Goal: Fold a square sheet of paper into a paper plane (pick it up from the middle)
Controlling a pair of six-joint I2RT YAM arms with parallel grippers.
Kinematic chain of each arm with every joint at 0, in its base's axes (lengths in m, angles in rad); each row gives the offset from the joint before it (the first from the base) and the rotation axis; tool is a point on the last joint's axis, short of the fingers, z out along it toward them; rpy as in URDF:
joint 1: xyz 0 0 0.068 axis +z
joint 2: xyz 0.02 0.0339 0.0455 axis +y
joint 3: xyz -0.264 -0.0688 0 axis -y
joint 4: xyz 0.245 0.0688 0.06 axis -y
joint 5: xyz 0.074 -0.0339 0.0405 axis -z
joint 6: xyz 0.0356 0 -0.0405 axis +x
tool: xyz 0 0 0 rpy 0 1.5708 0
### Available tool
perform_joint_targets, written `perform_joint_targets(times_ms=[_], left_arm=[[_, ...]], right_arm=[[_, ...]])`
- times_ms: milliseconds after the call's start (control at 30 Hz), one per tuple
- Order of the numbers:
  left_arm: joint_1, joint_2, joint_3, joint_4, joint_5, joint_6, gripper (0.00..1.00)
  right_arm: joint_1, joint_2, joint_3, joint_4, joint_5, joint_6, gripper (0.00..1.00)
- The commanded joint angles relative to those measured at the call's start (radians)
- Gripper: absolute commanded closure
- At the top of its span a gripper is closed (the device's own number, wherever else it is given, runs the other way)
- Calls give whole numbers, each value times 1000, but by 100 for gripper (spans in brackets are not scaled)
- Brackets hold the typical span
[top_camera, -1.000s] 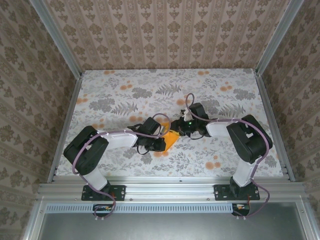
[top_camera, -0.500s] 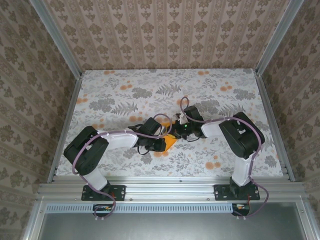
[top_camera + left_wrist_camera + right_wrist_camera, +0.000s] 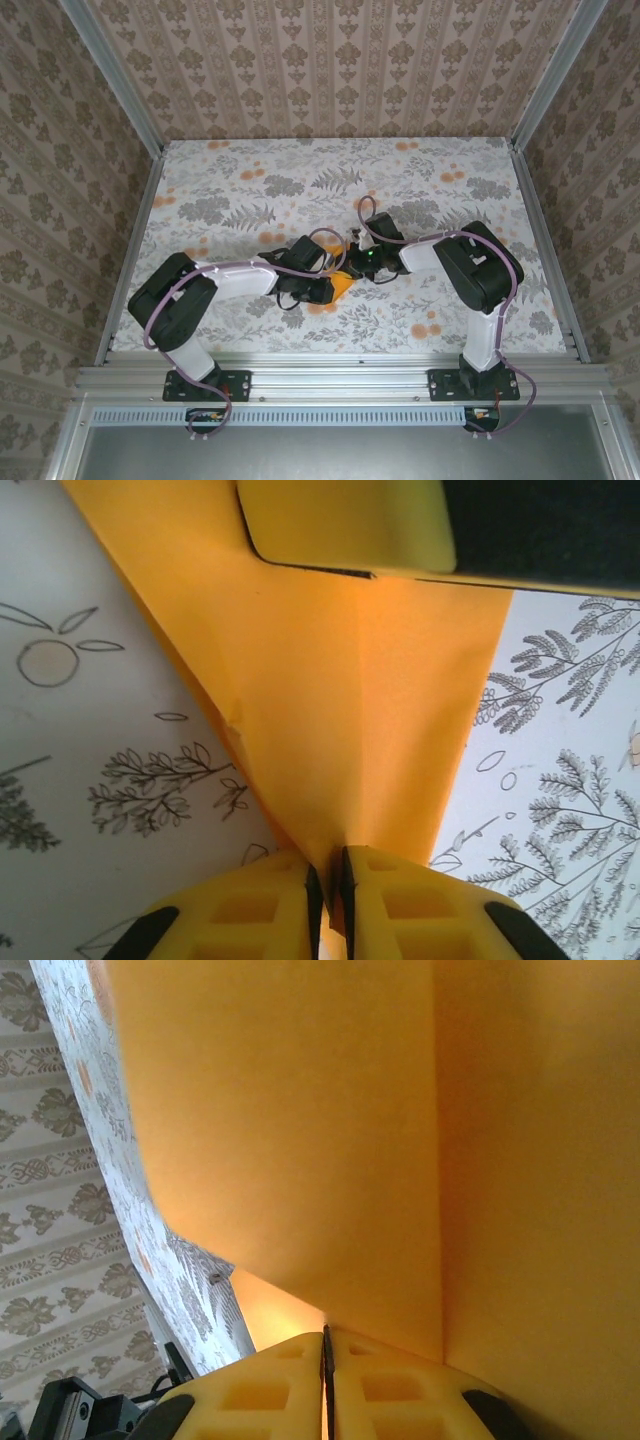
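A bench (image 3: 230, 180) covered in a print of grey ferns and orange flowers, walled on three sides by beige damask wallpaper (image 3: 330, 70), with an aluminium rail (image 3: 340, 378) along its near edge.

We see our right gripper (image 3: 327, 1345) pinched together on the lower edge of the orange sheet of paper (image 3: 300, 1140), which spreads above the gripper with one straight crease. Left of the gripper lie the flowered worktop (image 3: 190, 1280) and the patterned wall (image 3: 50, 1210).
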Motion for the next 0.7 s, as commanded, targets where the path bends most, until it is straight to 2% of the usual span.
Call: perform_joint_targets(times_ms=[0,233,433,667], left_arm=[[-15,-28,-27,-69,28,-35,81],[-12,-66,-38,-55,56,-78,76],[-9,-68,-61,-11,95,-106,85],[-6,-107,-64,-24,102,-111,88]], right_arm=[[3,14,2,-91,42,-41,87],[2,16,-4,-92,42,-48,87],[4,19,-11,-80,36,-46,87],[3,19,-16,-73,32,-47,87]])
